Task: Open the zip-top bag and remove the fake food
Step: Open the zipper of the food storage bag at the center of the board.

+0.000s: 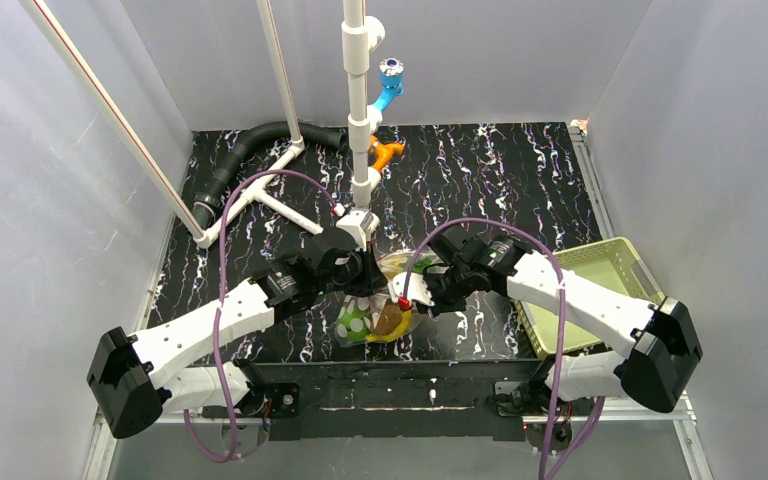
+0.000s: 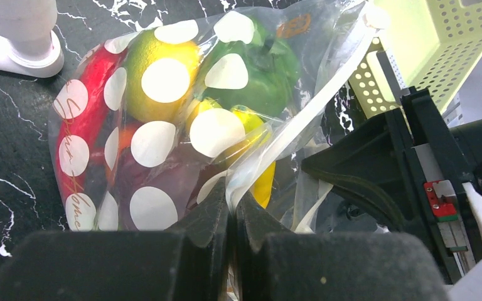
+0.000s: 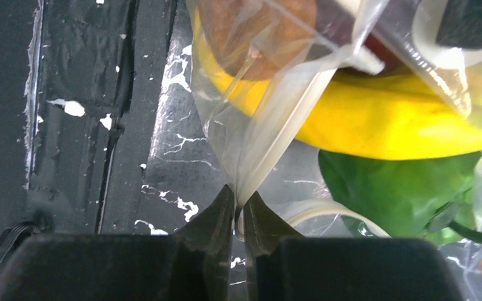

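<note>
Tabletop (image 1: 520,170) black, white-veined; walls (image 1: 60,150) grey; zip-top bag (image 1: 368,325) centre-front.

A clear, crinkly, white-dotted zip-top bag (image 2: 154,144) rests on the black marbled worktop (image 2: 12,157), stuffed with glossy red, yellow and green fake food (image 2: 251,81).

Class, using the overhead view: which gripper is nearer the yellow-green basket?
Right. The right gripper pinches the bag on the side facing the basket. The left gripper pinches the bag's far side, farther from the basket.
</note>
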Action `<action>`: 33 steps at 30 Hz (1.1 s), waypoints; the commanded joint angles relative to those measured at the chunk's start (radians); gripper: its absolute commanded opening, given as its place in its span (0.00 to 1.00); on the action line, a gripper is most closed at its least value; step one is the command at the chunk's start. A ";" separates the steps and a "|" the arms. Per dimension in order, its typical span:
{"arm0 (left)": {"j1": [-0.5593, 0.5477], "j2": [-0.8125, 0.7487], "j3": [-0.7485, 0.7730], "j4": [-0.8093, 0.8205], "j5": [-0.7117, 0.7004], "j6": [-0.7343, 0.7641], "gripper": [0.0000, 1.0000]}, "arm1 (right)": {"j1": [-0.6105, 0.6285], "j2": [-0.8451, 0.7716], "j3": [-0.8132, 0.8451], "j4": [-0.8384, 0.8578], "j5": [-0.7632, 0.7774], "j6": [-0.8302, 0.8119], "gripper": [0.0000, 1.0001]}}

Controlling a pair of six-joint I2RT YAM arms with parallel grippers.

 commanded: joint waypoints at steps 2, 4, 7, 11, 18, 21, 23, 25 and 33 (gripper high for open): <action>0.007 -0.004 -0.012 0.018 -0.014 -0.011 0.00 | -0.034 -0.059 -0.030 -0.093 -0.038 0.009 0.22; 0.007 -0.006 -0.016 0.019 -0.015 -0.011 0.00 | -0.041 -0.077 -0.038 -0.106 -0.046 0.008 0.27; 0.007 -0.009 -0.022 0.026 -0.012 -0.012 0.00 | -0.051 -0.101 -0.050 -0.126 -0.063 0.003 0.37; 0.007 -0.011 -0.023 0.036 -0.002 -0.008 0.00 | -0.059 -0.120 -0.051 -0.166 -0.087 -0.002 0.51; 0.007 -0.013 -0.024 0.057 0.017 0.002 0.00 | -0.118 -0.165 -0.023 -0.216 -0.102 0.017 0.64; 0.007 -0.019 -0.029 0.074 0.050 0.006 0.00 | -0.162 -0.194 -0.014 -0.247 -0.138 0.018 0.65; 0.007 -0.019 -0.033 0.093 0.063 0.005 0.00 | -0.188 -0.211 -0.008 -0.256 -0.166 0.025 0.66; 0.006 -0.019 -0.036 0.105 0.075 0.003 0.00 | -0.207 -0.223 0.000 -0.260 -0.183 0.036 0.66; 0.007 -0.043 -0.059 0.139 0.096 -0.009 0.00 | -0.284 -0.258 -0.008 -0.237 -0.202 0.077 0.67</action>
